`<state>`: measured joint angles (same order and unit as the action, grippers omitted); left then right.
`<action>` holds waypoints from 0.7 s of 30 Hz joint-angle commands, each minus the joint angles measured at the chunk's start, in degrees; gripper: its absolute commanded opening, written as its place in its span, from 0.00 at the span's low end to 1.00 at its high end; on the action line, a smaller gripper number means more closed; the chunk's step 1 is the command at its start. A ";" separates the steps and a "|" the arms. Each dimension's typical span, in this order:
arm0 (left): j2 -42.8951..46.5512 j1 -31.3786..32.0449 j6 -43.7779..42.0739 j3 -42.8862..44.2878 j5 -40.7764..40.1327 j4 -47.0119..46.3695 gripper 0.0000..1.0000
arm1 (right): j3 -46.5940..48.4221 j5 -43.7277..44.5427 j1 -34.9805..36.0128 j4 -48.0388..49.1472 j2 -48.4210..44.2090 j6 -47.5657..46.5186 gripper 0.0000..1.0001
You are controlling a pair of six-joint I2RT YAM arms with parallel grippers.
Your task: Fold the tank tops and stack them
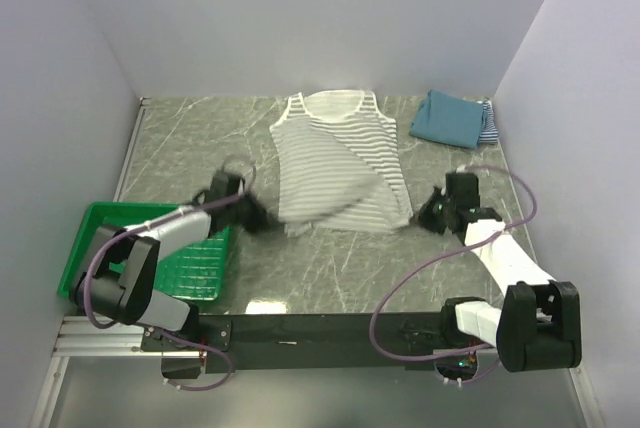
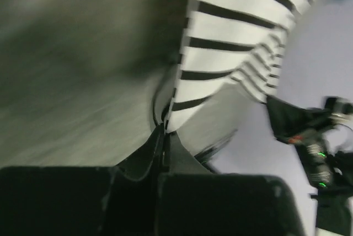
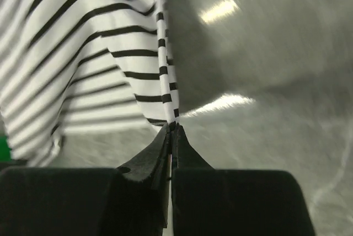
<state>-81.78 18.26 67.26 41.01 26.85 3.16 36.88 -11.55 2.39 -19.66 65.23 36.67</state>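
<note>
**Mia:** What is the robot holding?

**Ben:** It is holding the broad black-and-white striped cloth tank top [image 1: 330, 163]. The top is lying in the middle of the grey marbled table [image 1: 200, 148], and its straps are pointing at the far wall.

**Mia:** Are the pincers pinching it?

**Ben:** Yes. The left pincer [image 2: 165, 137] is squeezing tight on the near left corner of the hem. The right pincer [image 3: 172, 131] is squeezing tight on the near right corner. The near edge is hanging a little above the table.

**Mia:** Is any shirt done?

**Ben:** I am thinking two are. The plain teal-blue cloth tank top [image 1: 448, 118] is sitting folded in the far right corner. It is lying on the fine navy-and-white striped cloth tank top [image 1: 489, 126], which is peeking out at the side.

**Mia:** So what is left?

**Ben:** I am guessing this is the last shirt. It is not folded yet, so it is waiting for folding and then a spot on that pile. The green plastic basket [image 1: 100, 213] is sitting by the left arm. I am not seeing cloth in the part that shows.
</note>
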 commanded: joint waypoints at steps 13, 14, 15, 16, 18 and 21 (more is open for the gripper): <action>9.79 9.69 0.68 -6.48 -9.54 10.01 0.28 | -3.49 1.79 -5.21 -5.38 -3.53 -2.21 0.44; 9.80 9.51 -0.02 -4.47 -9.71 12.37 0.29 | -1.83 2.84 -5.21 -6.69 -4.05 -2.56 0.44; 9.80 9.60 -1.59 -3.58 -10.23 13.53 0.32 | -1.12 3.89 -5.12 -7.49 -4.32 -2.65 0.44; 10.06 9.60 -2.31 -2.70 -11.20 14.85 0.35 | -0.50 5.47 -5.12 -8.02 -5.19 -3.00 0.44; 11.72 9.60 -4.15 -0.85 -13.04 18.96 0.41 | 0.73 6.45 -5.21 -9.51 -6.43 -3.53 0.45; 14.71 9.51 -6.52 2.22 -17.96 23.63 0.51 | 1.17 7.69 -5.03 -9.78 -8.98 -3.44 0.45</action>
<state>-70.78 27.88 65.39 39.20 14.66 19.42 35.94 -6.96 -2.46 -27.05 58.70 34.22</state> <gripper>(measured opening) 0.485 0.445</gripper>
